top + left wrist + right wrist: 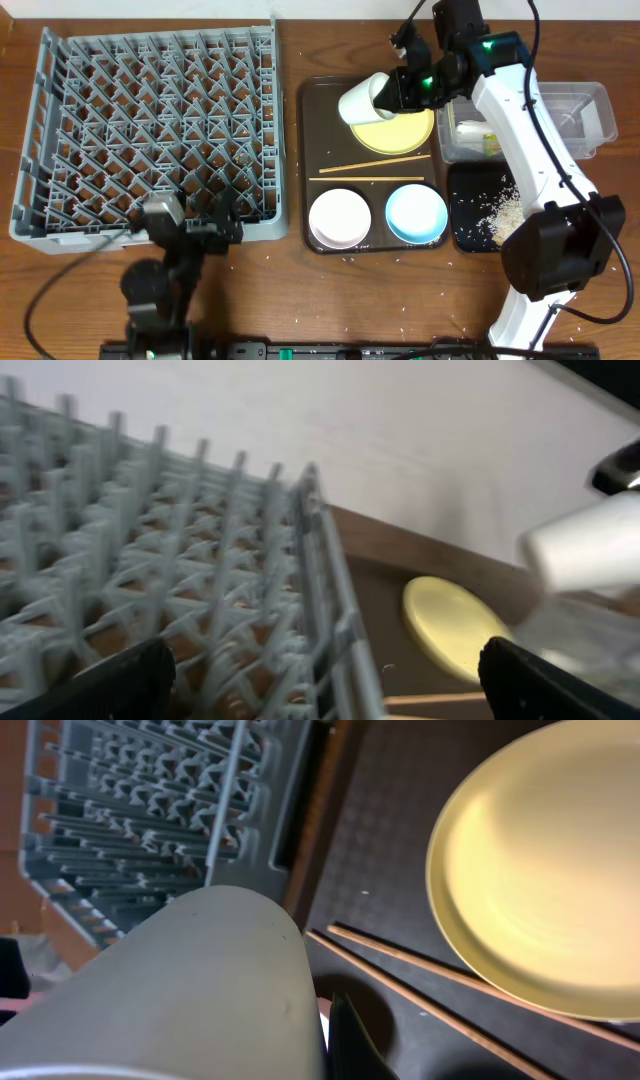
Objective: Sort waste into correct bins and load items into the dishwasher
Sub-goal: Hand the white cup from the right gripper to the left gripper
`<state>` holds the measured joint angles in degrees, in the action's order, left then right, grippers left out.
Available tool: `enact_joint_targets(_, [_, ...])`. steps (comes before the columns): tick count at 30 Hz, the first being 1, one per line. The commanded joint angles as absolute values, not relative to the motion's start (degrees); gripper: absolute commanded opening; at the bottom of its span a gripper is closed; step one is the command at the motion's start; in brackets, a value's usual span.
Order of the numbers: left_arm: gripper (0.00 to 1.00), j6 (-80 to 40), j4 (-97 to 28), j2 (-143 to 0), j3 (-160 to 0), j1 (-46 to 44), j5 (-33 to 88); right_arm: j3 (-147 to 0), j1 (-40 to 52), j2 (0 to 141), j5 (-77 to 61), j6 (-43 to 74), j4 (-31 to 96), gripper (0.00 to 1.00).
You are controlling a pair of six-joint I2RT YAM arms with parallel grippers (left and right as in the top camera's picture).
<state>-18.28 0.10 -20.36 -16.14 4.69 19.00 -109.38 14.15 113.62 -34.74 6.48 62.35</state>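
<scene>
My right gripper (398, 90) is shut on the small white cup (362, 100) and holds it tilted above the back of the brown tray, beside the yellow plate (402, 128). In the right wrist view the cup (170, 990) fills the lower left, with one finger (350, 1040) against it. The chopsticks (372, 168) lie mid-tray, with the white bowl (338, 218) and the light blue bowl (416, 213) in front. The grey dish rack (150, 130) stands at left. My left gripper (195, 225) is open and empty at the rack's front edge.
The clear tub (570, 110) at back right holds white paper (468, 128) and the wrapper (491, 143). The black tray (470, 190) holds rice grains (505, 210). Loose grains lie scattered on the table. The brown serving tray (312, 150) sits between rack and bins.
</scene>
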Motion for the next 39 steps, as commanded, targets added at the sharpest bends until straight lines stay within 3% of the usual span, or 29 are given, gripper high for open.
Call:
enact_joint_targets(1, [0.98,-20.5,0.3,-32.5,-25.7,4.4,28.1,-109.8,13.9,113.6,-37.8,5.0,62.2,0.01])
enact_joint_targets(4, [0.98,-22.3,1.7,-41.5,-31.3,4.4,34.5,-109.8,13.9,113.6,-38.0,5.1,61.5,0.01])
enact_joint_targets(7, [0.98,-31.3,9.8,-48.9,-33.1,4.4,39.9,-109.8,13.9,113.6,-38.0,5.1,60.8,0.01])
enact_joint_targets(13, [0.98,-72.3,16.8,-58.8,-33.1,4.4,47.0,-109.8,14.2,113.6,-38.4,7.6,58.8,0.01])
enact_joint_targets(16, [0.98,-83.7,16.5,-62.1,-33.1,4.4,58.5,-109.3,14.7,113.7,-41.2,7.7,56.8,0.01])
enact_joint_targets(18, [0.98,-83.9,16.4,-63.9,-33.1,4.4,65.4,-108.6,15.1,113.7,-43.6,7.7,55.4,0.01])
enact_joint_targets(24, [0.98,-84.8,16.4,-66.9,-33.1,4.4,66.3,-101.7,17.3,113.7,-54.2,7.9,47.2,0.01])
enact_joint_targets(32, [0.98,-76.3,20.3,-67.5,-33.1,5.5,72.6,-91.4,19.1,113.7,-75.7,7.6,29.8,0.01])
enact_joint_targets(39, [0.98,-76.3,22.1,-68.1,-33.1,8.1,77.7,-88.5,22.5,113.7,-78.7,6.4,25.8,0.01])
